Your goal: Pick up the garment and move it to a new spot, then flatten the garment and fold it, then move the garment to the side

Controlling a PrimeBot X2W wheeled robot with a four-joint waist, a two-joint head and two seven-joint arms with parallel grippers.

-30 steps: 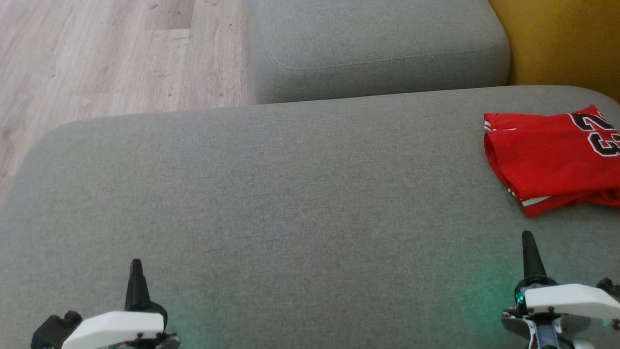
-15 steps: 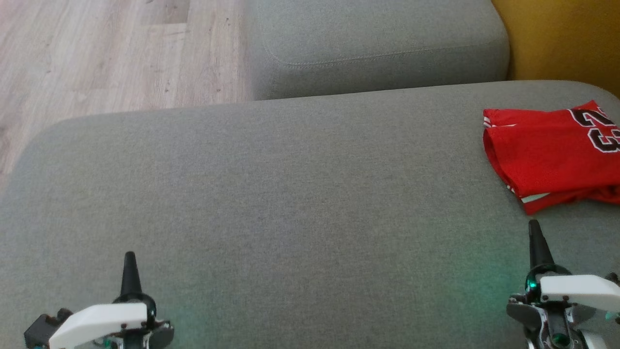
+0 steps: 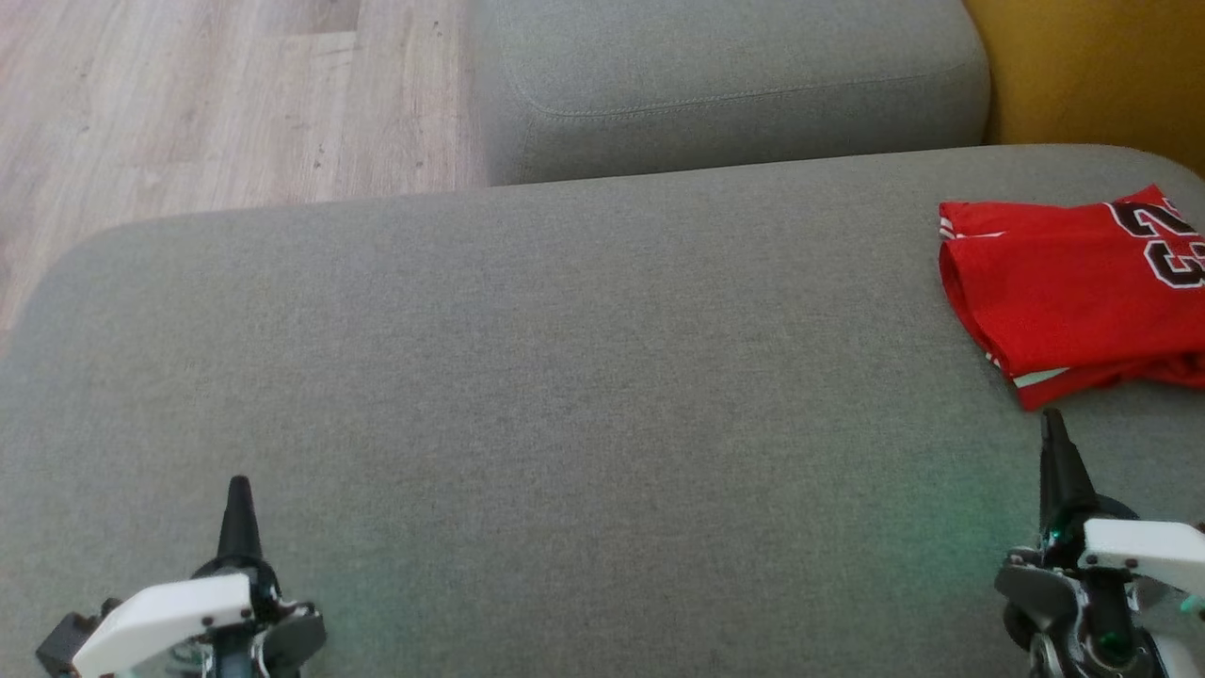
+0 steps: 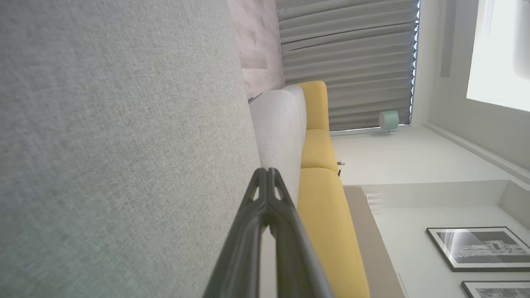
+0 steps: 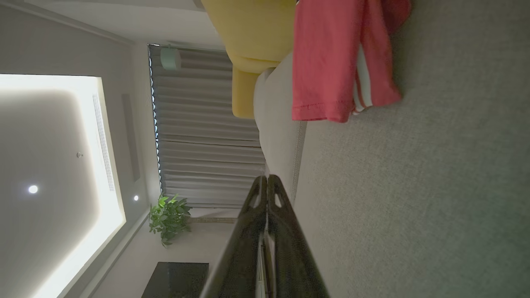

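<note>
The garment (image 3: 1064,297) is a red jersey with black-and-white numbers, lying folded at the far right of the grey cushion (image 3: 565,377); the right wrist view shows the garment (image 5: 327,62) near its top. My right gripper (image 3: 1052,419) is shut and empty, its tips just short of the garment's near edge. At the lower left my left gripper (image 3: 239,485) is shut with nothing in it, far from the garment. Both wrist views show the fingertips pressed together, left gripper (image 4: 268,170), right gripper (image 5: 265,178).
A second grey cushion (image 3: 734,85) lies beyond the first. Wooden floor (image 3: 188,104) lies at the upper left and a yellow sofa (image 3: 1101,75) at the upper right. The cushion's edge curves down at the left.
The head camera has tilted, so the picture has shifted. My right gripper now stands closer to the garment's near edge. Both grippers stayed shut.
</note>
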